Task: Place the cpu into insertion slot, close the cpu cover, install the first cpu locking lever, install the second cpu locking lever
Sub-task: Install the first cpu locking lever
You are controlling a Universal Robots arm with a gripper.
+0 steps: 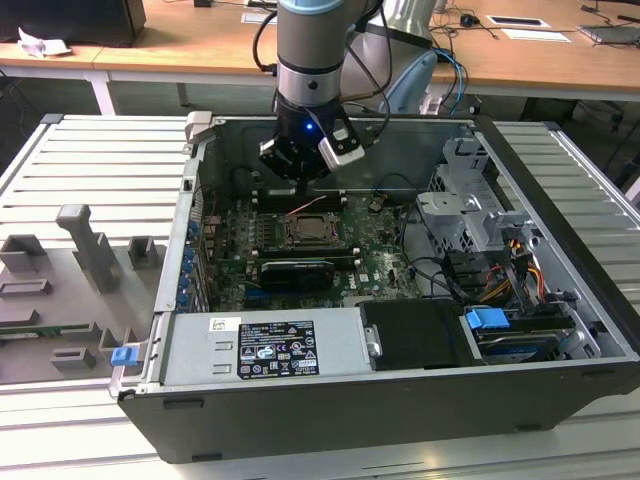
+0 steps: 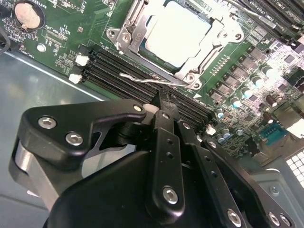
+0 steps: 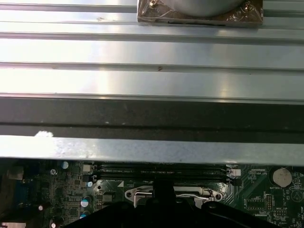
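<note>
We see the black two-fingered gripper (image 1: 300,172) hanging inside the open dark grey computer case (image 1: 300,430), over the far side of the green motherboard (image 2: 71,28). It looks closed, with nothing held.

The small square cpu with a pale silver-beige top (image 2: 178,31) sits in the square black insertion slot with a silvery frame (image 1: 312,232). The thin silvery cpu cover with a cut-out window (image 2: 207,47) lies flat around it.

The slot lies just nearer than the gripper in the exterior view. A thin silvery wire locking lever (image 2: 142,79) runs along the slot's edge on the gripper's side. Its long axis is at a slant to the long black memory slots (image 2: 114,66) between slot and gripper. The gripper tip (image 2: 161,100) is right beside the lever, about midway along it. We cannot tell whether they touch, or whether the lever is latched.

Room is tight: the far case wall is close behind, and a grey metal drive cage (image 1: 465,215) stands to the exterior view's right.
</note>
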